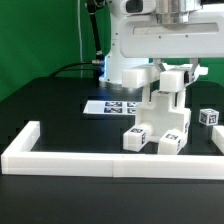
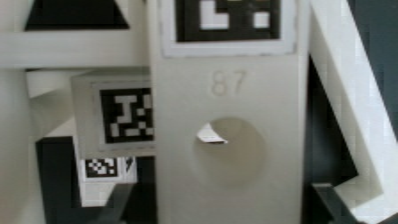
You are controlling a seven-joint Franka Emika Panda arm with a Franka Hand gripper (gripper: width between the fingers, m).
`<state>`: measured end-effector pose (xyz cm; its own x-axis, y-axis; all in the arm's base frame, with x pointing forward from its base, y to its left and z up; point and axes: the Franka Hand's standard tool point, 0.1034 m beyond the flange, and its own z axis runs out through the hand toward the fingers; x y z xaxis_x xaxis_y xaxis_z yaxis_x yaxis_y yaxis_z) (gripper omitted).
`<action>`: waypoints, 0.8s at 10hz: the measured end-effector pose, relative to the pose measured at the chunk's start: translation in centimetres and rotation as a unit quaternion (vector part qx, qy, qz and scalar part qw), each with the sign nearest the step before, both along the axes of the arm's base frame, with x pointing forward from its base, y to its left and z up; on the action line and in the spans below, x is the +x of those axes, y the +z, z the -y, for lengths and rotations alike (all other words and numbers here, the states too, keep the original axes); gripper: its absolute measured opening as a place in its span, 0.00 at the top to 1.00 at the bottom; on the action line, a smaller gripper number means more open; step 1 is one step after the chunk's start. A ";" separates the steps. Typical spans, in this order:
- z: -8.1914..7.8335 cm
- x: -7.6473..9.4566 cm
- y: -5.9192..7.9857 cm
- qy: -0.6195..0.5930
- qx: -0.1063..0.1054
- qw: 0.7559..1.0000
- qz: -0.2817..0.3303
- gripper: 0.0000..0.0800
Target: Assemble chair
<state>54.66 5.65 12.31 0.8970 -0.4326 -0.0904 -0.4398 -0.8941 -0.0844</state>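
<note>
White blocky chair (image 1: 163,110) stands upright on the black desk (image 1: 60,100), inside the low border wall (image 1: 60,152) and beside the marker board (image 1: 110,105) — the hand (image 1: 180,72) clenched, seemingly on its top piece.

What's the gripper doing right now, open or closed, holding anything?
Gripper: closed on the white chair part at the top of the partly built chair.
</note>
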 end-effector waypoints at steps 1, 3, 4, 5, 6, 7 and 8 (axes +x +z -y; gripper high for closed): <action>0.0 0.0 0.0 0.000 0.000 1.000 0.000 0.64; -0.2 0.0 0.0 0.001 0.000 1.000 0.000 0.64; -0.2 0.0 0.0 0.002 0.000 1.000 0.001 0.64; -0.2 0.1 -0.1 0.002 0.000 1.000 0.002 0.64; -0.2 0.1 0.0 0.002 0.000 1.000 0.002 0.64; -0.3 0.1 0.0 0.002 0.000 1.000 0.002 0.64; -0.5 0.1 0.0 0.003 -0.001 1.000 0.003 0.64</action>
